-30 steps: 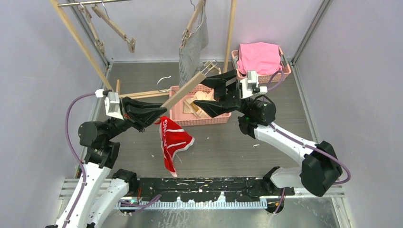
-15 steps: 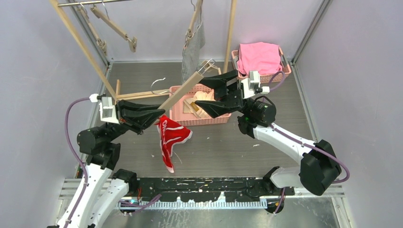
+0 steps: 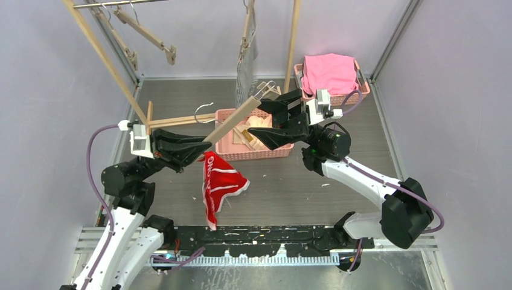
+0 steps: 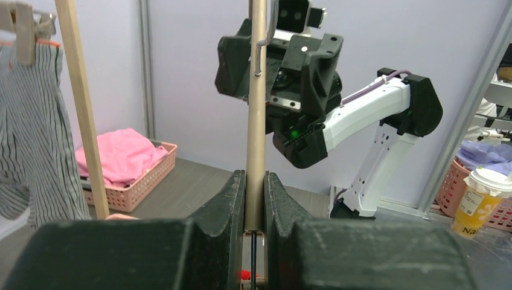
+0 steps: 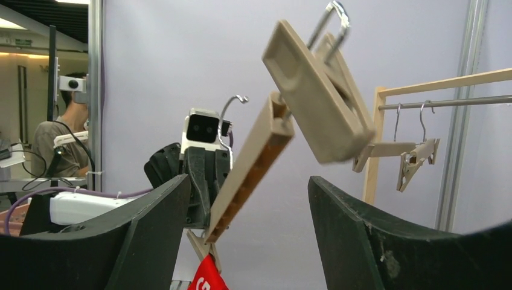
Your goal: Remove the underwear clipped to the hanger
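red underwear [image 3: 220, 181] swung lower; left wrist shows fingers [image 4: 226, 205] clamping hanger [image 4: 256, 121]

Red briefs [image 3: 220, 181] dangle clipped to the tilted wooden hanger [image 3: 234, 119].
Grey-striped briefs [image 3: 246, 66] hang upright, clipped, at the far centre.

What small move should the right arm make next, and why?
Probably close the open right gripper on the near end of the hanger: the left gripper clamps the hanger, and the clip at the right gripper's end looks empty.
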